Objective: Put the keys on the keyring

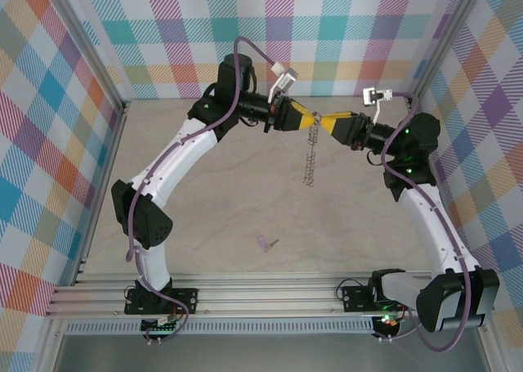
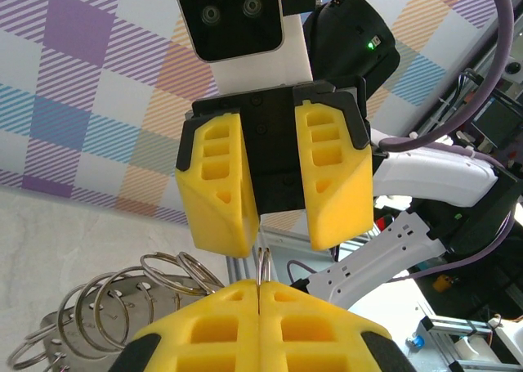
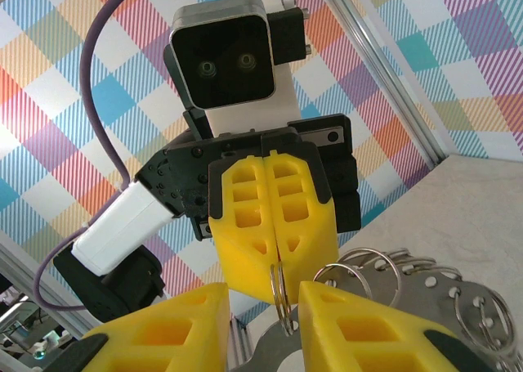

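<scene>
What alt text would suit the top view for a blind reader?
Two robot arms meet above a table's far side: the left claw is shut on a dangling keyring, the right claw open around it. A small lilac key lies apart, toward the near edge.

White-shelled arms (image 1: 176,163) with black joints (image 1: 147,217), purple cables (image 2: 500,12) and blocky yellow hollow-celled claw fingers (image 2: 335,176).

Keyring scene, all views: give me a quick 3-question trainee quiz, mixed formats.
1. True or false: the key is already on the keyring.
2. Which one is shut on the keyring? A: left end effector. B: right end effector.
3. Fill in: the key lies on the ____.
Key: 1 false; 2 A; 3 table.
</scene>
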{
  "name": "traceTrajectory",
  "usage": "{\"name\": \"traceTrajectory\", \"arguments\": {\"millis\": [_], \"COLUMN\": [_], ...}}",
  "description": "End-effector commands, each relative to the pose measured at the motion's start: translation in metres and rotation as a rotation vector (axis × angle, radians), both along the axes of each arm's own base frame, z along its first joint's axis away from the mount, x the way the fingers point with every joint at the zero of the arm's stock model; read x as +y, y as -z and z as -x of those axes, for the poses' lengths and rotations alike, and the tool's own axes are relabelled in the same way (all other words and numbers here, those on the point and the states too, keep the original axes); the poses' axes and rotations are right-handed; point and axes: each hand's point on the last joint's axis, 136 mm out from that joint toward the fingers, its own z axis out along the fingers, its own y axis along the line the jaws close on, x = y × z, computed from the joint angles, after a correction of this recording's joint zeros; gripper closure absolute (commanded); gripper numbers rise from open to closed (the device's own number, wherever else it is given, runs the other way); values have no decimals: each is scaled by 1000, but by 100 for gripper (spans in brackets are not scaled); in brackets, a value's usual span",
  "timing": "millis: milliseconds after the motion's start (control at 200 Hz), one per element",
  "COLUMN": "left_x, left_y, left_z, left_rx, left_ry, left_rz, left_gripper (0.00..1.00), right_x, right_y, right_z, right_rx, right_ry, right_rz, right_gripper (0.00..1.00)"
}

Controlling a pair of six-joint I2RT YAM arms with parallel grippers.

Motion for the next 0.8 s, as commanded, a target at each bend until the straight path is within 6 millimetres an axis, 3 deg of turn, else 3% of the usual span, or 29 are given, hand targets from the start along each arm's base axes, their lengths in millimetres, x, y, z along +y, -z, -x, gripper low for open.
{"name": "traceTrajectory", "arguments": {"millis": [0, 210, 420, 715, 800], "left_x": [4, 4, 3, 2, 2], "left_y": [-17, -17, -17, -18, -18], "left_z": [6, 6, 6, 6, 6], "left_rx": [-56, -57, -56, -54, -55], "left_ry": [31, 30, 34, 35, 35], "left_rz": [38, 39, 38, 37, 37], "left_gripper": [100, 100, 100, 100, 100], "right_x": [5, 7, 7, 10, 10], "right_y": [-5, -4, -4, -3, -2], "right_z": [4, 5, 6, 7, 6], "right_rx": [-41, -41, -48, -48, -46], "right_ry": [-32, -40, -41, -60, -58], "right_rz": [2, 4, 4, 7, 8], "right_gripper": [72, 75, 91, 83, 85]}}
